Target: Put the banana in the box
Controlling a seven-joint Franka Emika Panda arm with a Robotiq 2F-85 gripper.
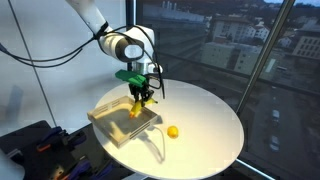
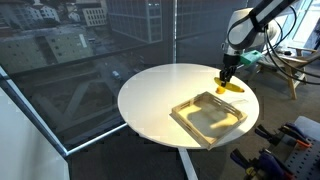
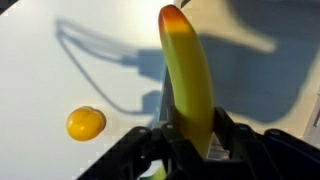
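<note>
— Where's the banana [image 3: 188, 75]?
— I've got the gripper [image 1: 140, 99] clamped on it, held above the white table [image 1: 210, 105] just beside the box [image 2: 185, 108], not inside.
— And the small round fruit [image 3: 86, 123]?
— On the table, apart from the box.

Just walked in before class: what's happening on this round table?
The robot arm's gripper is shut on the banana, holding it in the air by one edge of the box, which sits on the round white table. The banana is not yet in the box. A small round yellow fruit lies on the table, apart from the box.
</note>
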